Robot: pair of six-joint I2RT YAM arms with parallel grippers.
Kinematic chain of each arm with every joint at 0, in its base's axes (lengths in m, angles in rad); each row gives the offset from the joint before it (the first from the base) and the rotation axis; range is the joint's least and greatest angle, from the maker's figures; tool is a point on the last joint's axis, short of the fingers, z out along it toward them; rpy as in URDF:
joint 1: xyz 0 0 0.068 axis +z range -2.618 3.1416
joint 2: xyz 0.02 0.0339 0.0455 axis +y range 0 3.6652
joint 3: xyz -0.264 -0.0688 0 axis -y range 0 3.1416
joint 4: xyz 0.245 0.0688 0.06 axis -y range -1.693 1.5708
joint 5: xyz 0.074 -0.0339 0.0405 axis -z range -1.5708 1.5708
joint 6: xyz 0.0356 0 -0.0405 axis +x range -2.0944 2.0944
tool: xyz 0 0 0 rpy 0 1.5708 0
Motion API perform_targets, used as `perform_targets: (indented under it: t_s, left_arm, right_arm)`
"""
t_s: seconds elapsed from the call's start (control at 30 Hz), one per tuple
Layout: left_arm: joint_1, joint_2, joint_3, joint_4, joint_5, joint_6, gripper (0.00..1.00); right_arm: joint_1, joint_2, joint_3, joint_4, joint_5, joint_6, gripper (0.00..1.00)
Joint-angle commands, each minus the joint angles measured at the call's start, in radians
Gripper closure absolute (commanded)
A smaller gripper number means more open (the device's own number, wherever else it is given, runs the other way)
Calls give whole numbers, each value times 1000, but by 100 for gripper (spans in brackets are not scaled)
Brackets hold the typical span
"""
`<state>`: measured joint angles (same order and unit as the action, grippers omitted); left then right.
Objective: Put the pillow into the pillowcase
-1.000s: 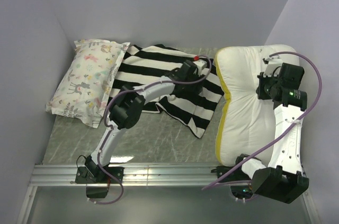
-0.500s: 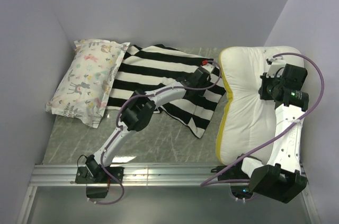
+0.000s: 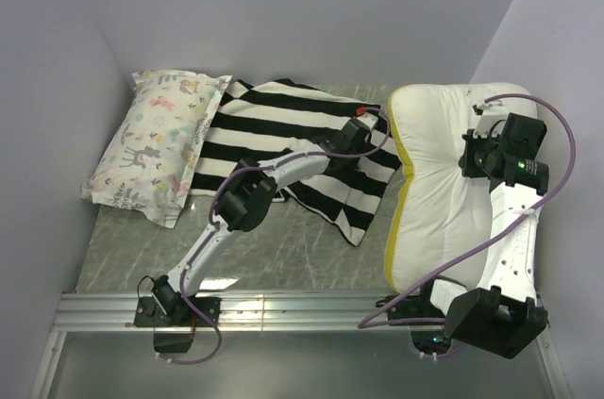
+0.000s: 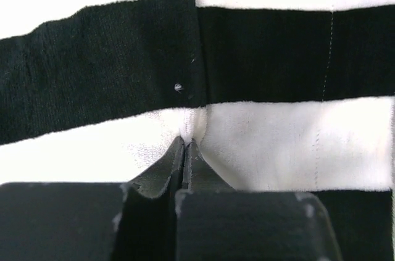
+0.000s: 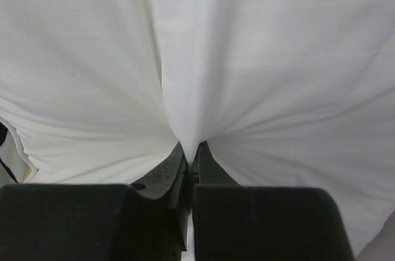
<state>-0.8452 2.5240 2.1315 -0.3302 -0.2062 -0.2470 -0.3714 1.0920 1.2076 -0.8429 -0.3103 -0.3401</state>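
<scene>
Black-and-white pillowcase [image 3: 274, 116] lying rumpled on the table [image 3: 283, 250], left gripper [image 4: 185, 145] pinching a fold of its white stripe (jaws pressed tight on cloth), cream pillow [image 3: 434, 191] just beside it on the right, right gripper [image 5: 191, 149] nipping its bunched cover

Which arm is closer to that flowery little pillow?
Left. The left gripper pinches the striped pillowcase beside the flowery pillow; the right gripper pinches the white pillow, farther off.

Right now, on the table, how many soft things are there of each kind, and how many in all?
Pillows: 2 (white pillow, printed pillow)
Pillowcases: 1 (striped pillowcase)
Total: 3
</scene>
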Motion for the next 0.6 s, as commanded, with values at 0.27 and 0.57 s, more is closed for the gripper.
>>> perform_targets:
  t_s: [0.27,0.57]
  left_arm:
    - [149,-327,-197,57,367,-58,100]
    - [215,-213,-133,-30,634,-46,82]
  right_arm:
    - [-8,77,-17,50,-88,-45,100]
    - [31,154,-11,15,-121,-91,100]
